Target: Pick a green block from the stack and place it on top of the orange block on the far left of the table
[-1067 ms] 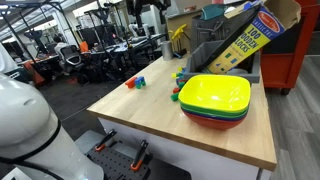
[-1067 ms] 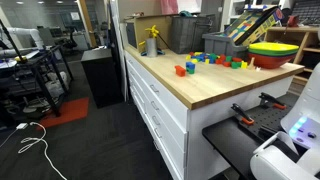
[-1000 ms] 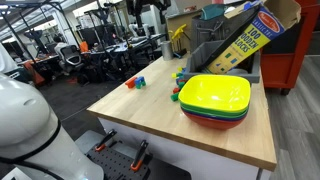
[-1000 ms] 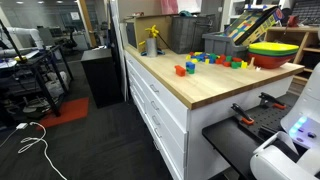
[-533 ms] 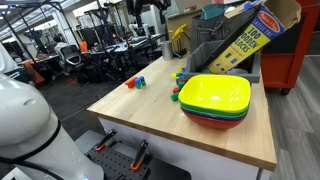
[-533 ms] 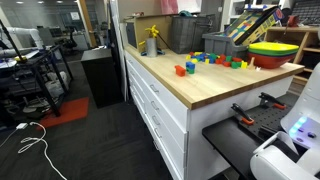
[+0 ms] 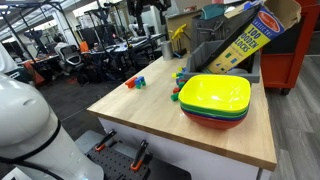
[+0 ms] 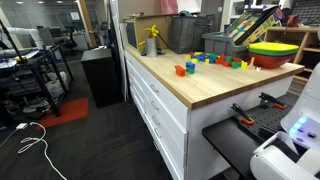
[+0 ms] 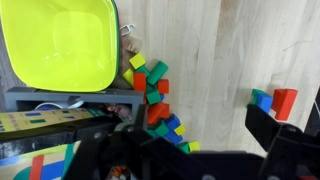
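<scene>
The stack is a loose cluster of green, red, yellow and blue cubes beside the bowls; it shows in both exterior views. A green block lies at its upper edge. The orange block sits apart with a small blue cube touching it; it also shows in both exterior views. My gripper is open and empty, high above the table, between the stack and the orange block.
Stacked yellow, green and red bowls stand next to the stack. A printed wood-blocks box leans on a grey rack behind them. A yellow object stands at the table's far end.
</scene>
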